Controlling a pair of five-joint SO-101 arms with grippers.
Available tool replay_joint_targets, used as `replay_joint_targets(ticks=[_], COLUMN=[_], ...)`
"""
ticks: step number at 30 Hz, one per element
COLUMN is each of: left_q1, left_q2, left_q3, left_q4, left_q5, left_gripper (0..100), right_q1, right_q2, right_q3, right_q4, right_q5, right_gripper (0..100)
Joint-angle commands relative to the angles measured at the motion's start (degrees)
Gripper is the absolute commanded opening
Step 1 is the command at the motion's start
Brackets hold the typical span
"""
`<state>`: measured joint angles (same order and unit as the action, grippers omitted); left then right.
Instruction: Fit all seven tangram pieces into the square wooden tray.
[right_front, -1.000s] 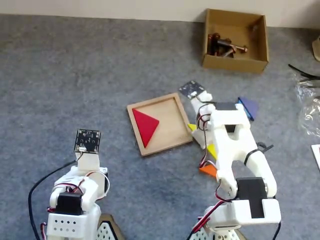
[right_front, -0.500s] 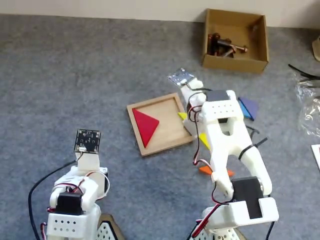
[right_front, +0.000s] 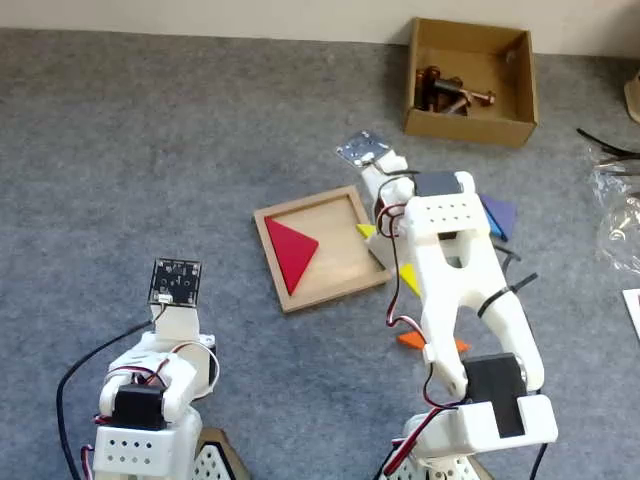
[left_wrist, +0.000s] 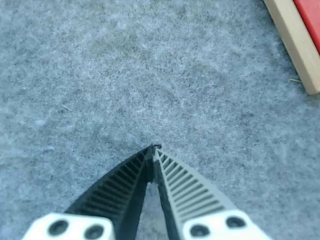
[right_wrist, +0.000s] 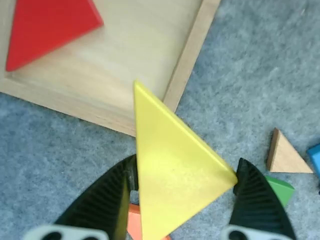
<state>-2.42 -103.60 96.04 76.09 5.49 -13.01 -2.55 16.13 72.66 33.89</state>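
Left claw (left_wrist: 152, 150): closed up, the two ribbed fingers meeting at their tips with nothing between them, poised over the grey felted surface (left_wrist: 100, 65). One corner of the square wooden tray (left_wrist: 292, 45) lies a little beyond it. Right claw (right_wrist: 186, 161): spread wide and clamped on the yellow triangle (right_wrist: 170, 180), one finger on each side of the piece. The triangle's sharp point reaches across the tray's rim near a corner and sits over the bare wood inside; whether it touches the wood I cannot tell. Down by that claw, partly covered by the yellow piece, an orange piece (right_wrist: 134, 220) lies on the surface. Off to the side, outside the tray: a pale tan triangle (right_wrist: 282, 155), a green piece (right_wrist: 281, 190) just beside it, and the edge of a blue piece (right_wrist: 315, 152). Inside the tray, the red triangle (right_wrist: 45, 25) lies flat toward the side away from my right claw, well apart from the yellow point. In the high view the tray sits tilted between my two arms, nearer the right one, which lies along the tray's side. Out at the surface's right edge, some crumpled clear plastic (right_front: 620, 225). Farthest off, at the back of the surface, an open cardboard box (right_front: 515, 100) holds a few small copper-coloured parts (right_front: 445, 92).
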Motion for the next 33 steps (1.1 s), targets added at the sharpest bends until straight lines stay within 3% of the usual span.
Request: replay_joint_targets(ticks=[1, 14, 33], left_q1=[0.9, 0.9, 0.9], left_q2=[-0.4, -0.4, -0.4], left_q3=[1.1, 1.1, 1.1], left_q4=[-0.2, -0.2, -0.2], left_q5=[0.4, 0.4, 0.4], left_gripper=[1, 1, 1], right_q1=[-0.7, -10.3, -15.1], right_q2=[-2.9, -2.9, -2.7], right_q3=[-3.4, -3.7, -3.6], right_q4=[0.6, -0.4, -4.8], right_q5=[-0.4, -0.2, 0.0], right_gripper=[19.8, 19.8, 19.8])
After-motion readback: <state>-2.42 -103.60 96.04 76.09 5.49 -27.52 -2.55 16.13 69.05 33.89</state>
